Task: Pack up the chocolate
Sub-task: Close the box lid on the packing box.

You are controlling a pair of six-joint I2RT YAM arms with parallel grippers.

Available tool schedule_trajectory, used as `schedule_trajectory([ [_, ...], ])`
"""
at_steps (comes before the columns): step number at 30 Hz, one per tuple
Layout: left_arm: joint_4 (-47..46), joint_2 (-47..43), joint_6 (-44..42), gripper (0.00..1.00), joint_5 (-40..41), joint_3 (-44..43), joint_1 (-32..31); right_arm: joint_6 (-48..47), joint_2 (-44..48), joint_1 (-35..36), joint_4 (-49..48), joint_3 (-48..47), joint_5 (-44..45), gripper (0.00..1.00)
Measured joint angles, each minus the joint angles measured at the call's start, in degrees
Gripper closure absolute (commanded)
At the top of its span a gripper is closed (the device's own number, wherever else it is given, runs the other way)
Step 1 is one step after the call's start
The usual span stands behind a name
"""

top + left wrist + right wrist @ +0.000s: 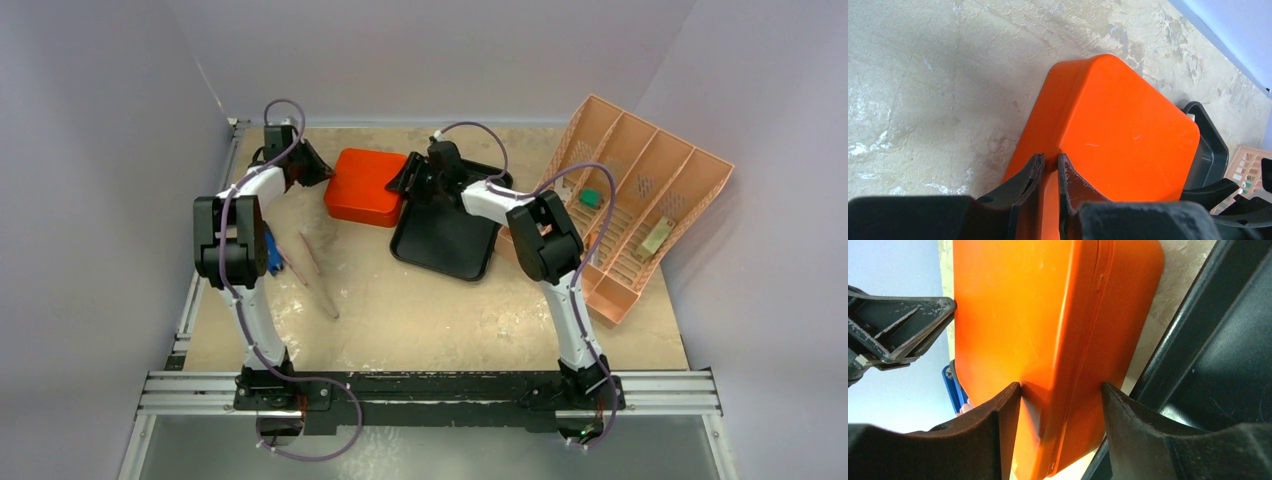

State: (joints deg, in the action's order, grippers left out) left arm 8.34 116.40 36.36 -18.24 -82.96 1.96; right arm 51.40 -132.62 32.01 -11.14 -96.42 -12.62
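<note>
**A:** Starting at the left, why is the left gripper (1050, 158) down on the left edge of the orange box (365, 187)?

**B:** To anchor it, I'd judge. Its jaws are drawn almost together, pinching the box's thin rim.

**A:** And the box itself?

**B:** It lies flat on the table (450, 320) and is closed. The right wrist view shows a seam running along its side, so I take it for a lid on a base.

**A:** Then the right gripper (1060, 386)?

**B:** It is at the box's right end with its jaws spread, straddling that edge. One fingertip touches the orange wall and the other stands just beside it, so there is no grip. Probably one arm steadies the box while the other works at the lid.

**A:** Where is the chocolate?

**B:** No pieces show in any view. Whether they sit inside the closed box, I cannot tell. The black tray (445, 240) lies just right of the box, and the peach rack (640, 190) stands at the far right.
</note>
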Motion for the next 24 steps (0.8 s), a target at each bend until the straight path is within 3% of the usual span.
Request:
schedule_trajectory([
  [11,-3.65,-0.31,-0.28,0.85,1.49,2.38,-0.72,-0.02,-0.98,-1.36,-1.7,-0.26,-4.68,0.67],
  [17,-3.87,-1.92,-1.46,0.74,4.74,3.93,-1.88,-0.09,-0.83,-1.36,-2.16,0.31,-4.28,0.73],
  [24,1.46,-3.72,3.1,0.6,2.08,2.97,0.02,-0.07,0.02,-1.16,-4.04,2.05,-3.61,0.82],
])
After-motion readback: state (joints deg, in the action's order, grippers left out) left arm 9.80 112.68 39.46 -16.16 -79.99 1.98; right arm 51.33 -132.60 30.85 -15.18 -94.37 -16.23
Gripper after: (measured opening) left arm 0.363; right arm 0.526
